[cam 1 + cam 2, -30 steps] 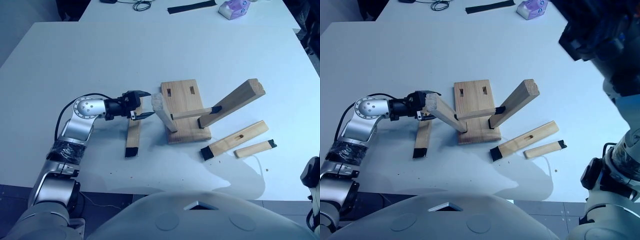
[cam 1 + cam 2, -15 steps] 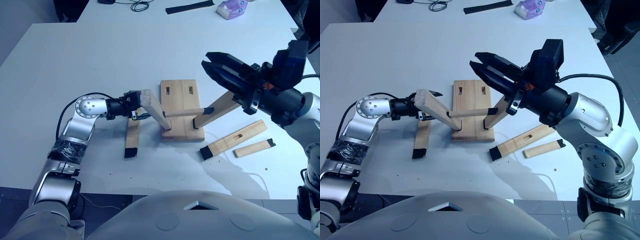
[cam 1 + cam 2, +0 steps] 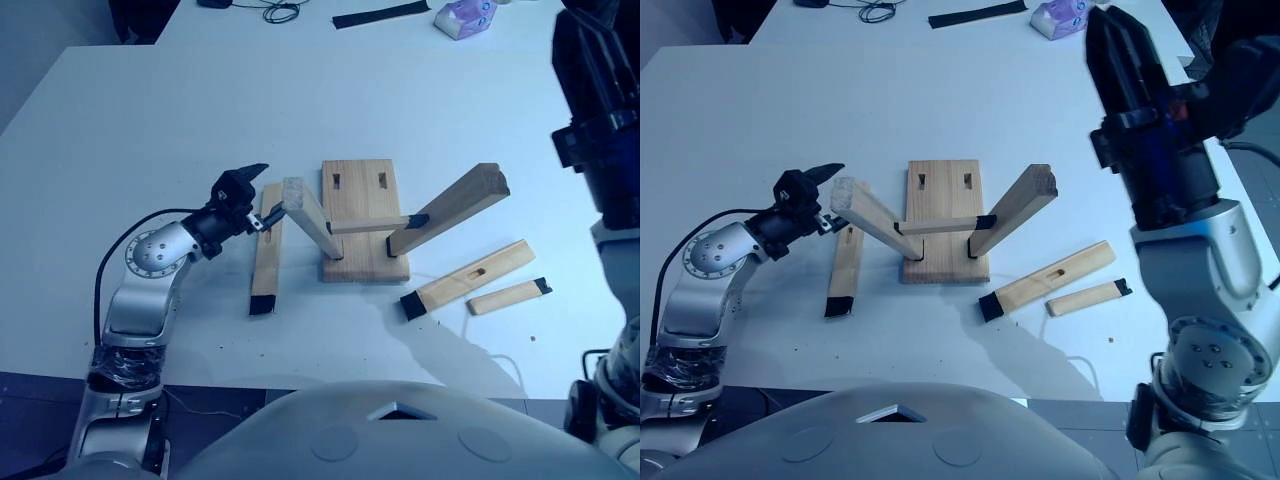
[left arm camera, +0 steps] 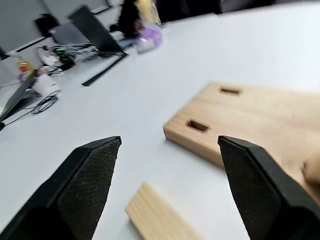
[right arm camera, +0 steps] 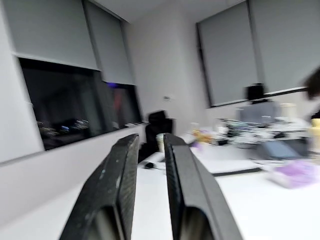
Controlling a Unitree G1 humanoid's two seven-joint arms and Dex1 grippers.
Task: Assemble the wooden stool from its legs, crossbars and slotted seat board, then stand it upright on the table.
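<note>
Tabletop (image 3: 150, 120): it carried every part, with the stool work at its middle; white and plain.
Board (image 3: 360, 200): it lay flat at the centre, probably underside up so that legs could be pushed down into it. It was pale wood, and the two slots (image 3: 338, 183) at its far end were unfilled.
Right leg (image 3: 450, 208): it was planted at the board's near right corner and leaned out to the right. It was a thick pale block.
Left leg (image 3: 312, 222): it was planted at the near left corner and leaned out to the left, mirroring the other.
Crossbar (image 3: 370, 226): it ran between the two planted legs and seemed to brace them. It was thin, with a black tip at the right leg.
Slotted leg (image 3: 470, 279): it lay loose to the right of the board, within reach for a later fit; black tip at its near end.
Spare leg (image 3: 265, 255): it lay flat just left of the board, black tip nearest.
Short bar (image 3: 510, 297): it lay loose beside the slotted leg, on the near side.
Right end effector (image 5: 151, 136): it was raised high over the right side, away from the parts. Its fingers were nearly together and it held nothing.
Left end effector (image 3: 262, 195): it was spread wide and empty, just left of the left leg's top, and looked placed to steady or seat that leg.
Stage: about half built.
</note>
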